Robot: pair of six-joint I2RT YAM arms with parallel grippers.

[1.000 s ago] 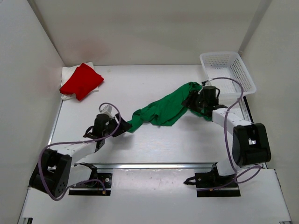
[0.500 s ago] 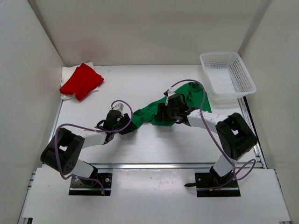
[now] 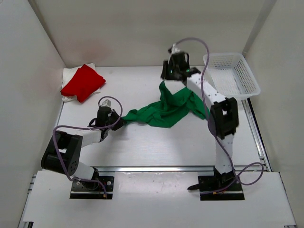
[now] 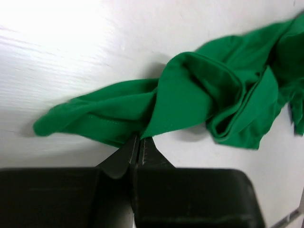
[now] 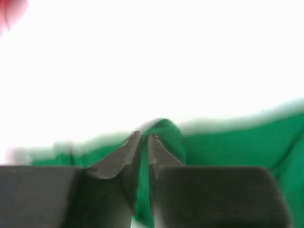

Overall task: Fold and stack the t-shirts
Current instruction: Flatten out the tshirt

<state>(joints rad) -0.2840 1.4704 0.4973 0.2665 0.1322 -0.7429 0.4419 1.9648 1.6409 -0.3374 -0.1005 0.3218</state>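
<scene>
The green t-shirt lies crumpled in a long strip across the middle of the table. My left gripper is low at its left end, and in the left wrist view the jaws are shut on an edge of the green cloth. My right gripper is raised toward the back and holds a peak of the shirt up off the table. Green cloth is pinched between those right jaws. The red t-shirt sits folded on the cream-white t-shirt at the back left.
A white mesh basket stands in the back right corner, just right of the right arm. White walls close in the table on three sides. Both arm bases are at the near edge.
The right gripper closed on the green shirt and rose toward the back wall, pulling a peak of cloth up. The left gripper closed on the shirt's left end and shifted slightly left.
</scene>
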